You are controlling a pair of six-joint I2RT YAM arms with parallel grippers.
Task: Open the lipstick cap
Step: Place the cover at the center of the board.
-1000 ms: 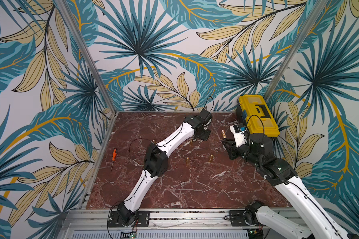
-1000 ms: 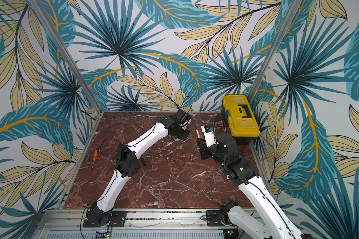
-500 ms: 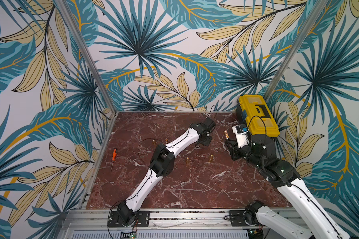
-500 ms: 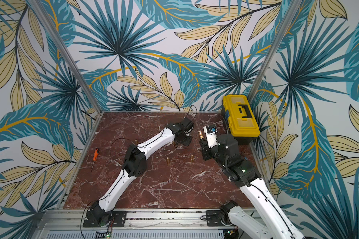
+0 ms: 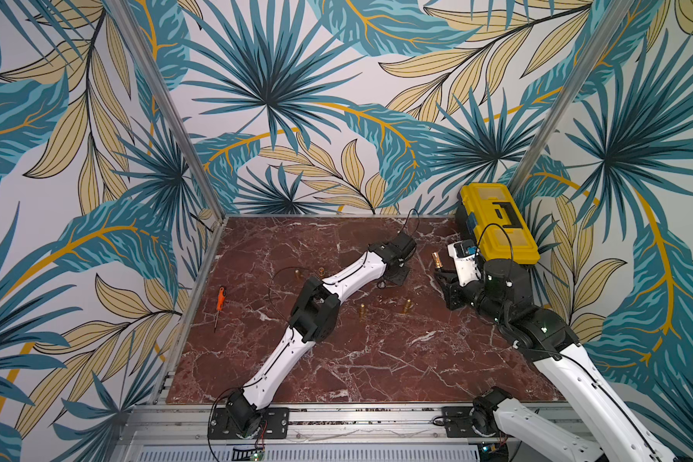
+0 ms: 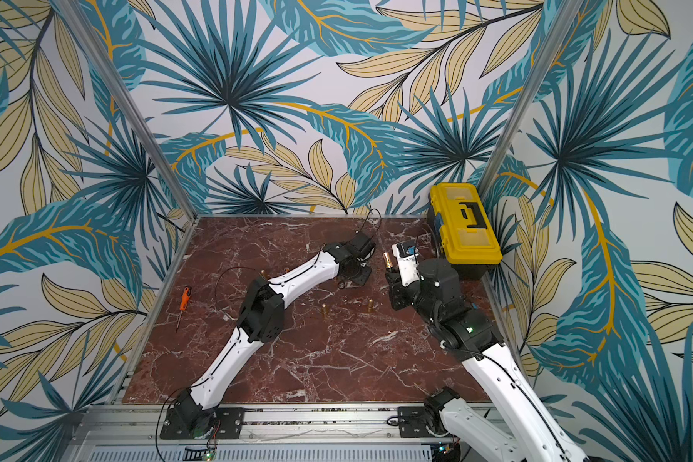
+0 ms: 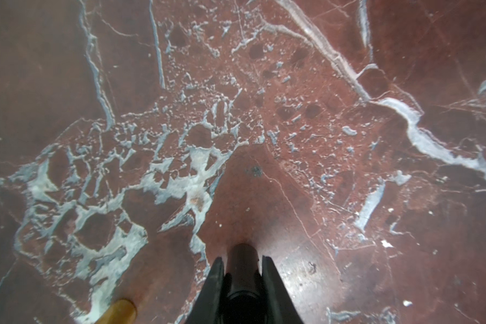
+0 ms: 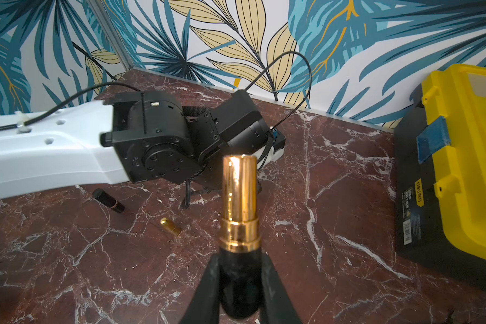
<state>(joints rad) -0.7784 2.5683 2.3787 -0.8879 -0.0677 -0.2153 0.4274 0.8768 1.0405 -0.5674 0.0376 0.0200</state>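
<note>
Left wrist view has the left gripper [image 7: 242, 259] pinched on the black cap [image 7: 242, 251], close to the marble table [image 7: 348, 140]. Let go carelessly and that round cap may roll toward the black tube [image 8: 108, 200] lying nearby. Further right, the right gripper [image 8: 240, 259] clamps the lipstick [image 8: 239, 190] by its dark base, gold barrel bare. I'd say a slick grip could let it slip.

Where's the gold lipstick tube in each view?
Top view: gold lipstick tube raised between the two wrists.
Top view: same place.
Left wrist: not in it; left fingers hold a black cap.
Right wrist: centre, black base between the right fingers.
Shared landmark: yellow toolbox, in every view but left wrist.
</note>
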